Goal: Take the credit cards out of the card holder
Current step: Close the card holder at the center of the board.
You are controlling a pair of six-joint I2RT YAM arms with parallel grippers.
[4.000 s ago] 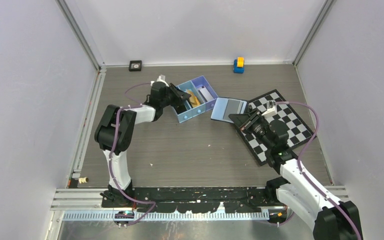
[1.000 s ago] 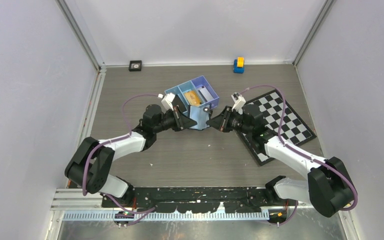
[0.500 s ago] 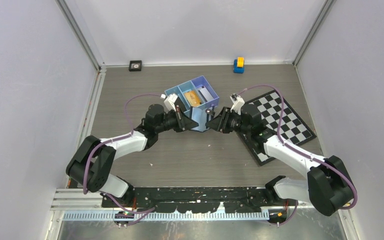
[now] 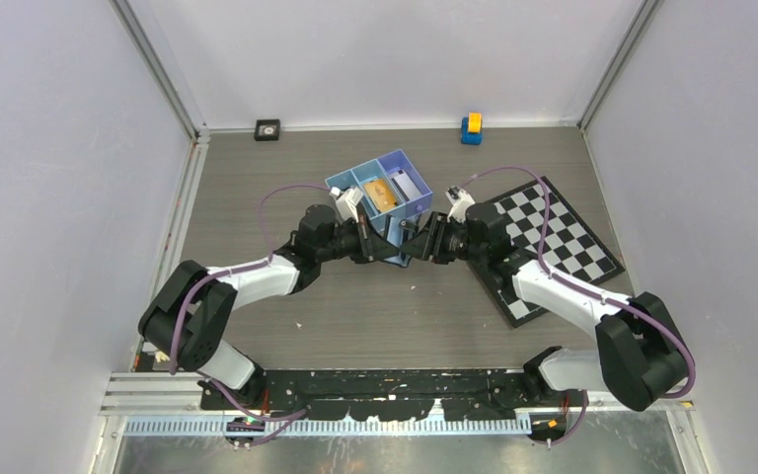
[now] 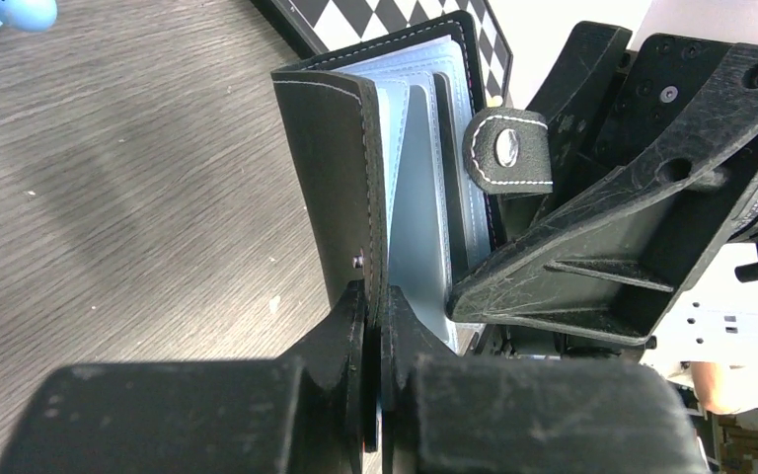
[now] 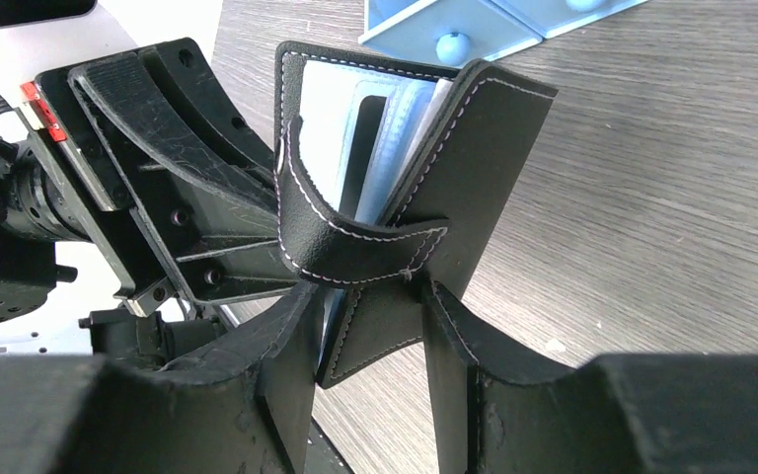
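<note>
Both arms have closed in toward the middle of the top view. The card holder [image 4: 402,246], which was held open in the air by the right pincer between tray and board four seconds back, now hangs off the surface between the left pincer [image 4: 387,249] and the right pincer [image 4: 416,244]. The blue tray [image 4: 396,153] sits just above them in the frame, with an orange card [image 4: 383,193] in its middle bay and a pale one [image 4: 407,184] in the right bay. The chequered board [image 4: 563,237] lies to the right.

From the left wrist, that pincer is pressed together on the bottom edge of one black cover. The holder stands upright and half open like a book. Its strap tab [image 5: 508,148] points at the other arm, which crowds the right of the frame.

From the right wrist, the fingers [image 6: 454,336] stand apart on either side of the other cover, with a sliver of gap at the left one, so they are not clamped. Pale sleeves [image 6: 405,138] fan out above. I cannot tell whether any card is left in them.

The step in hand looks like a re-grip. The left clamp should stay firm and the covers should stay spread. The right tips should come in square to a sleeve mouth, clear of the strap, and draw a card straight along its slot. Room is tight toward the tray and between the two pincers, while bare surface lies toward the bottom of the top view.
</note>
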